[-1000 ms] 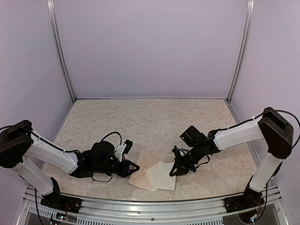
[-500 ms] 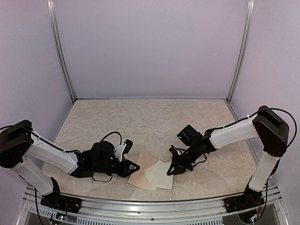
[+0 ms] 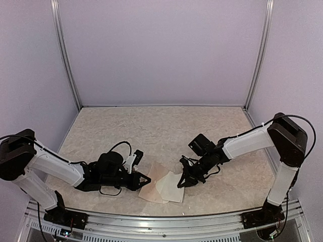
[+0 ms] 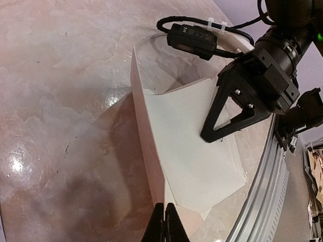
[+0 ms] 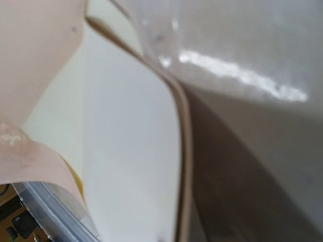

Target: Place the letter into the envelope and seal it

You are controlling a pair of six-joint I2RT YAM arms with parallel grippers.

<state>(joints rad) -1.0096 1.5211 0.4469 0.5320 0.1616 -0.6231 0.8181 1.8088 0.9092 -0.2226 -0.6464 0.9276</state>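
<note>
The envelope [image 3: 150, 188] lies near the front edge, its pale pink flap held up. My left gripper [image 3: 146, 179] is shut on the flap's edge; in the left wrist view the jaws [image 4: 165, 224] pinch the thin upright pink edge of the envelope [image 4: 151, 156]. The letter [image 3: 174, 189] shows its plain white back and lies partly inside the envelope, under the flap [image 4: 197, 156]. My right gripper [image 3: 182, 183] is shut on the letter's right edge, its tips meeting on the paper [image 4: 208, 135]. The right wrist view is blurred and shows the white letter [image 5: 126, 161] and the pink envelope [image 5: 35, 60].
The metal rail of the table's front edge [image 3: 161, 222] runs just below the papers and shows at the right of the left wrist view [image 4: 262, 191]. Marbled tabletop [image 3: 161, 131] extends behind toward the back wall.
My right gripper has moved left toward the envelope, and the letter has slid left with it, farther under the flap. My left arm has not moved.
</note>
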